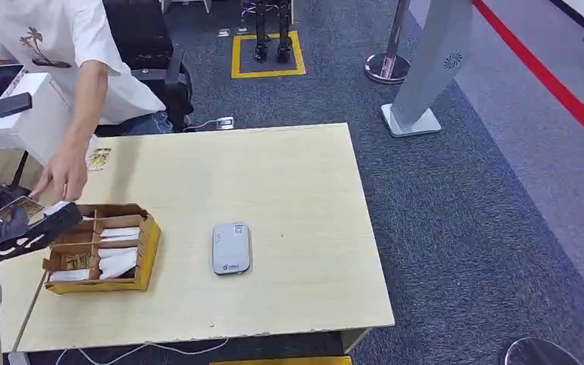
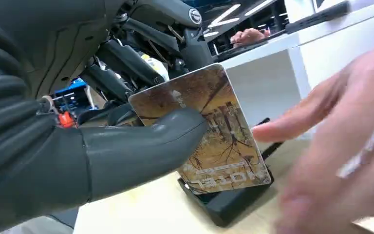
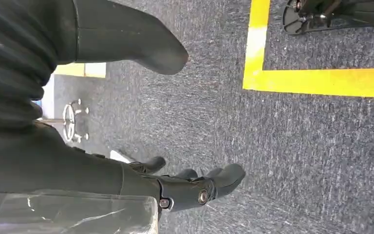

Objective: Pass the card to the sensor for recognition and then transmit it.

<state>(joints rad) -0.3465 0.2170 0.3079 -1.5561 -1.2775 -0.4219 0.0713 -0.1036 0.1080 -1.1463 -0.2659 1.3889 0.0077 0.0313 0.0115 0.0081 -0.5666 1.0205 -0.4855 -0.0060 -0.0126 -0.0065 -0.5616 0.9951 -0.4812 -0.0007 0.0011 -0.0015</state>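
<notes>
My left hand [image 1: 0, 222] hovers at the table's left edge, beside the card box. It pinches a brown patterned hotel card [image 2: 221, 146] [image 1: 18, 206] between its thumb [image 2: 141, 151] and its fingers. A person's hand [image 1: 65, 176] [image 2: 336, 141] reaches in close to the card; I cannot tell whether it touches it. The grey card sensor [image 1: 231, 248] lies flat mid-table, well to the right of my left hand. My right hand [image 3: 185, 187] hangs over the carpet with its fingers apart and nothing in them.
A yellow compartment box [image 1: 143, 251] with several white cards sits left of the sensor. Another card [image 1: 99, 158] lies near the table's far left edge. The person sits at the table's far left corner, beside a white desk [image 1: 23, 122]. A grey pillar base [image 1: 414, 118] stands beyond the table.
</notes>
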